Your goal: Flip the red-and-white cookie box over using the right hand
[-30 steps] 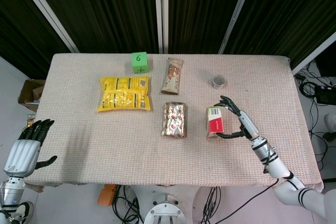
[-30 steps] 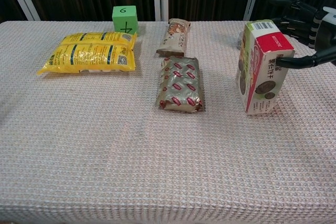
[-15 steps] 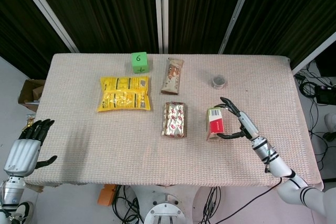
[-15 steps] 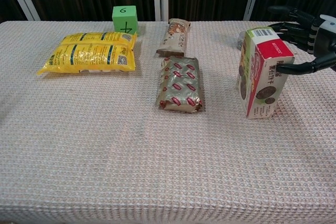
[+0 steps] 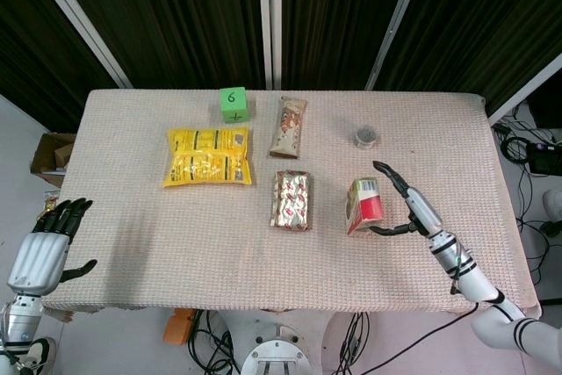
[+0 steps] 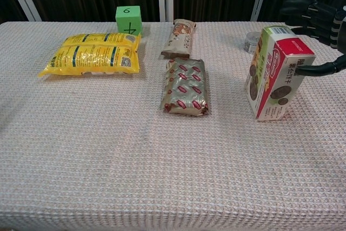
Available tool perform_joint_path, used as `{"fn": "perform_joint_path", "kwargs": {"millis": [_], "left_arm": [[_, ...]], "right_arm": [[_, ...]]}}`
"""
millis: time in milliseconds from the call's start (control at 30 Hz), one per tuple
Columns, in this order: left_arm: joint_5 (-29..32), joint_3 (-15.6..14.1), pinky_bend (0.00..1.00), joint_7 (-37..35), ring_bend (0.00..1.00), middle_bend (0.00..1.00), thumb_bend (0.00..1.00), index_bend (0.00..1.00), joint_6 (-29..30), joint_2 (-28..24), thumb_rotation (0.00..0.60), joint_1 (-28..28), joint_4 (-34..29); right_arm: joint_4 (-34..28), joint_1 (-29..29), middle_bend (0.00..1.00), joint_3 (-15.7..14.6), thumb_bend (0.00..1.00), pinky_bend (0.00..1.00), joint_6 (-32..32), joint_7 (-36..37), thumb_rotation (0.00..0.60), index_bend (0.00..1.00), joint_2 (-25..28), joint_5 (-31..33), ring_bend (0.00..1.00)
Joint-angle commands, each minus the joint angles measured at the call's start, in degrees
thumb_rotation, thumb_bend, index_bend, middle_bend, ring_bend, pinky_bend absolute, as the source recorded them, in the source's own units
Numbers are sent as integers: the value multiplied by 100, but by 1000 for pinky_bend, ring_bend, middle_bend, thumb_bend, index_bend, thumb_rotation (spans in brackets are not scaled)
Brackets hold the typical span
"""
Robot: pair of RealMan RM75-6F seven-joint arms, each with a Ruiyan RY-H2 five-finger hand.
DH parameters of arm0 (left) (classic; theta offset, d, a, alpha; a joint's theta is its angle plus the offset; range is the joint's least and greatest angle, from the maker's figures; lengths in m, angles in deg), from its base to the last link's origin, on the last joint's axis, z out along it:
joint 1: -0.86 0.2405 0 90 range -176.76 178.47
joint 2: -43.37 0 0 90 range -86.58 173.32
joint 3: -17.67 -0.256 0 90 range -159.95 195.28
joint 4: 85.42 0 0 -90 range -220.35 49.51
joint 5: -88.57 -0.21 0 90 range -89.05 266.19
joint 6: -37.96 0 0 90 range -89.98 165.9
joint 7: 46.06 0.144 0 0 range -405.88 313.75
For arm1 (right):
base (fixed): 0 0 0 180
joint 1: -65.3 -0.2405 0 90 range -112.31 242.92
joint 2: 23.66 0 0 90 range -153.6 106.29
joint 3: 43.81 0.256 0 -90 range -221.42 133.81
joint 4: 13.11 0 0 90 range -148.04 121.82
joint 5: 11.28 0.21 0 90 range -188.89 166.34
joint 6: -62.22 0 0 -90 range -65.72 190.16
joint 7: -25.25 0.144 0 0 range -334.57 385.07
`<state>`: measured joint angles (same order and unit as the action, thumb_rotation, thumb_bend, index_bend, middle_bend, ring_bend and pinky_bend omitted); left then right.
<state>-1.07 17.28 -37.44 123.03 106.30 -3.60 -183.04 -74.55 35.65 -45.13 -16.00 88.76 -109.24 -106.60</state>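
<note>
The red-and-white cookie box (image 5: 364, 205) (image 6: 277, 77) stands on a short end at the table's right side, tipped toward my right hand (image 5: 414, 208) (image 6: 320, 25). The red face with cookie pictures points toward me. The hand's thumb tip touches that red face, while the other fingers (image 6: 305, 12) are spread above and behind the box, apart from it. My left hand (image 5: 44, 248) hangs off the table's left front corner, fingers apart, holding nothing.
A silver-and-red snack pack (image 5: 291, 200) lies just left of the box. Further off are a yellow bag (image 5: 207, 155), a green cube (image 5: 233, 104), a brown snack bar (image 5: 288, 126) and a small round tin (image 5: 365, 137) behind the box. The table's right edge (image 5: 505, 217) is close by.
The box has tipped further to the right, its top edge moving toward my right hand. The hand has drawn back rightward, its fingers lifting off the box's top.
</note>
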Motion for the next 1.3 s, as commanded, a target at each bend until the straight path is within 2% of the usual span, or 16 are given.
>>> {"fn": "perform_joint_path", "kwargs": {"millis": [33,100,133,200,267,400,467,600,767,833,933,1300], "left_arm": [[-1,-8,187,-5,76,98,21,88,21,-29,600,19,-21],[-17,-27,187,-13,76,98,20,88,25,-62,600,30,-60],[-36,-37,187,-19,76,98,21,88,31,-82,600,33,-87],[-57,-47,187,-39,76,98,20,88,38,-104,600,37,-123],[-76,-52,186,-88,76,98,21,88,46,-128,600,39,-146],[-72,-55,187,-123,76,98,21,88,49,-159,600,46,-151],[-76,-60,186,-132,76,98,21,88,51,-174,600,50,-160],[-99,-68,186,-166,76,98,21,88,80,-194,600,66,-164],[-111,-74,186,-232,75,98,21,88,83,-195,600,73,-133],[-119,-78,186,-243,76,98,21,88,81,-193,600,72,-122],[-142,-92,186,-268,76,98,21,88,83,-198,600,78,-127],[-162,-97,187,-283,76,98,21,88,47,-254,600,58,-203]], "right_arm": [[-1062,52,0,32,0,0,-209,-1258,600,0,842,-168,0],[-1967,-4,0,43,0,0,-35,-2239,600,0,1512,-196,0],[-2669,-36,0,84,0,0,112,-2992,600,0,1988,-147,0],[-3763,-87,0,157,0,0,455,-4163,600,0,2688,91,0],[-5081,-203,0,266,0,0,976,-5349,600,0,3479,622,0],[-6429,-608,0,482,0,0,1846,-6926,600,0,4312,1919,0],[-6759,-888,0,578,0,0,2173,-7610,600,0,4487,2704,0],[-7077,-1608,0,687,0,0,2464,-8886,600,0,4506,4451,0],[-7010,-2499,0,606,0,0,2060,-10244,600,0,3847,6432,0],[-6923,-2735,0,587,0,0,1898,-10516,600,0,3591,6930,0],[-6816,-2995,0,613,0,0,1728,-10705,600,0,3265,7471,0],[-6533,-3334,0,624,0,0,1606,-10819,600,0,2795,8086,0]]}}
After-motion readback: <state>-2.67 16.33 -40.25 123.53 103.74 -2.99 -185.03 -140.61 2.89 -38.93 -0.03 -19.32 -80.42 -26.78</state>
